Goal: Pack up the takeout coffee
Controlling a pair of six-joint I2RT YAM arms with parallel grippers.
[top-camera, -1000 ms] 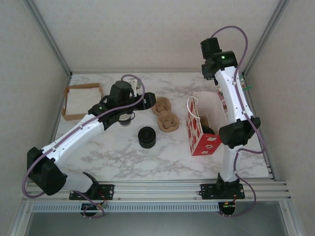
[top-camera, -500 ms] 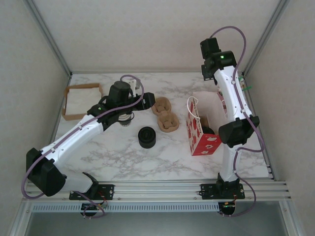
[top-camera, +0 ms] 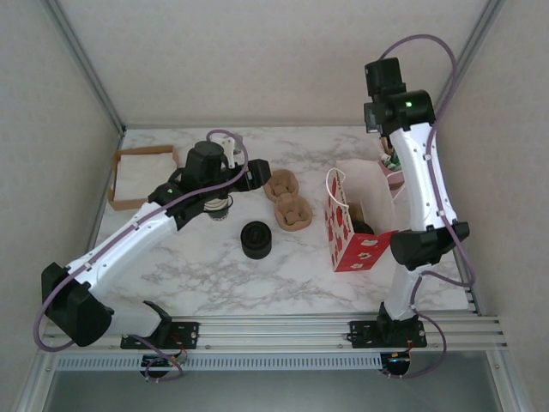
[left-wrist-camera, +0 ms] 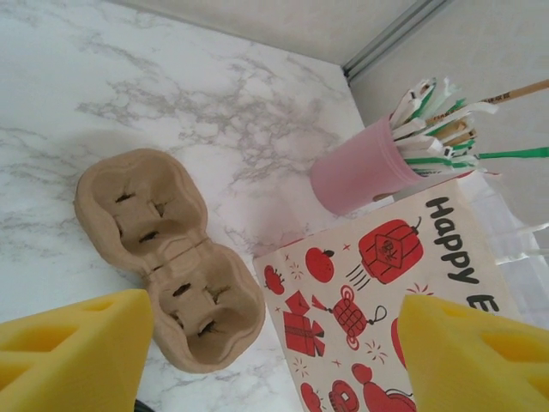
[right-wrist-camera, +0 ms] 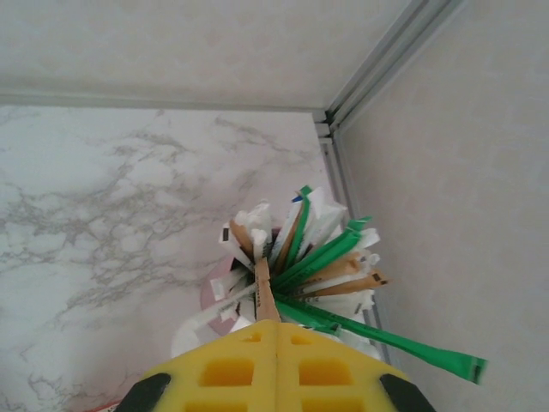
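From overhead, finds the takeout coffee (top-camera: 220, 209) standing on the marble table (top-camera: 214, 275), half tucked under the left wrist. Puts it left of the two-well cardboard carrier (top-camera: 286, 197), beyond and to the left of the squat black lid stack (top-camera: 256, 239), and well apart from the red-and-white gift bag (top-camera: 347, 236). Places a brown tray (top-camera: 144, 153) of white napkins at the far left.

From the left wrist, gets finer detail than overhead gives. Sees the left gripper (left-wrist-camera: 274, 352) with its yellow pads (left-wrist-camera: 77, 343) spread wide and nothing between them, aimed past the empty carrier toward the bag's printed side. Reads "Happy" there among red lanterns and parcels. Catches the pink cup (left-wrist-camera: 356, 172) upright just behind the bag.

From the right wrist, looks steeply down on that pink cup near the back right corner. Meets the right gripper (right-wrist-camera: 276, 343) with pads pressed flat together, right over the bundle of green, white and brown wrappers (right-wrist-camera: 300, 249). Follows one brown stick (right-wrist-camera: 262, 287) up to the seam between the pads — cannot tell whether pinched or merely passing behind.
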